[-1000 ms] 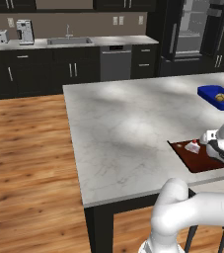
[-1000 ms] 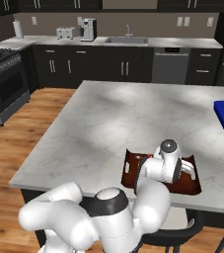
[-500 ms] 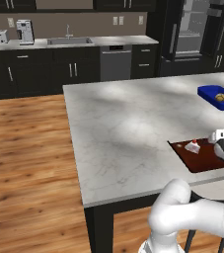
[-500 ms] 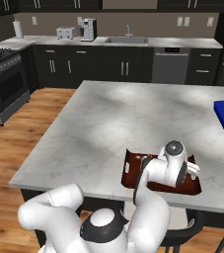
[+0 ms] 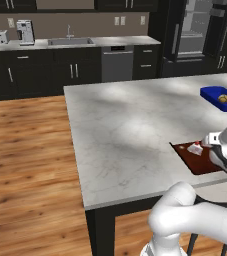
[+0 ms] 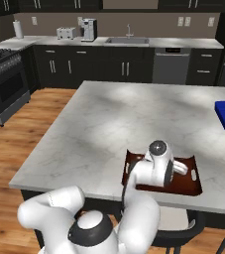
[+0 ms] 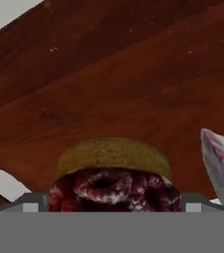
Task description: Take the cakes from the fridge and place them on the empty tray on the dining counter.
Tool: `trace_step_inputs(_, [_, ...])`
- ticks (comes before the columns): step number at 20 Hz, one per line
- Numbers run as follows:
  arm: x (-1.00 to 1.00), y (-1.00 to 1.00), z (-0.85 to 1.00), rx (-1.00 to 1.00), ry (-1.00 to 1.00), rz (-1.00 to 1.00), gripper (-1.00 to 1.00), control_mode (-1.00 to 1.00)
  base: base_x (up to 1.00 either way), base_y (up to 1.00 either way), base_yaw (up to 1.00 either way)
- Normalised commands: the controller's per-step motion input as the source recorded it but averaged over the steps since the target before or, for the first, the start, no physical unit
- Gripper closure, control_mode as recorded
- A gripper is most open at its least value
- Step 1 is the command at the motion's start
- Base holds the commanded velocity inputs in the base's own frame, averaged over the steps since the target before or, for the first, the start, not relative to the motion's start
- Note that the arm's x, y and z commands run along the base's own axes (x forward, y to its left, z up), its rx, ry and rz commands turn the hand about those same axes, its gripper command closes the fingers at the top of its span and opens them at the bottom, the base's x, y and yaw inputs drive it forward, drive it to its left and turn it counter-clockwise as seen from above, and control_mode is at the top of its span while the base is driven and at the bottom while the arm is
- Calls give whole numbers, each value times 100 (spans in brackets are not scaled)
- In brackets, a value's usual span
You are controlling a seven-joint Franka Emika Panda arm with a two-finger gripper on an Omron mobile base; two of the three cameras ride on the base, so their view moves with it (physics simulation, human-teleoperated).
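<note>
We see the hand (image 7: 111,205) low over the dark reddish-brown tray (image 6: 196,184) on the marble desk (image 5: 130,135), its fingers closed on the sides of a cake. Between the fingertips (image 7: 32,201) the cake (image 7: 113,173) is held over the tray floor, dark red with a tan edge. At three o'clock of it lies what may be a second cake (image 7: 222,163), whitish and cut off. A blue tray (image 5: 220,96) rests well apart.

cake (image 7: 112,178) dk red top, tan base | tray (image 6: 191,186) red-brown | counter (image 5: 135,125) wht-grey marble
</note>
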Motion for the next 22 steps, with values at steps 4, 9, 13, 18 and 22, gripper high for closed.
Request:
trace_step_inputs(4, [0,12,-45,-4,0,-2,-100,-100,0,0,0])
trace_step_inputs(9, [0,-14,-7,0,1,-5,-100,-100,0,0,0])
trace_step_inputs(13, [5,-15,-15,0,0,0,-100,-100,0,0,0])
trace_step_inputs(18, [-19,-31,78,0,-4,0,-100,-100,0,0,0])
trace_step_inputs(22, [-64,-17,100,0,-19,0,-100,-100,0,0,0])
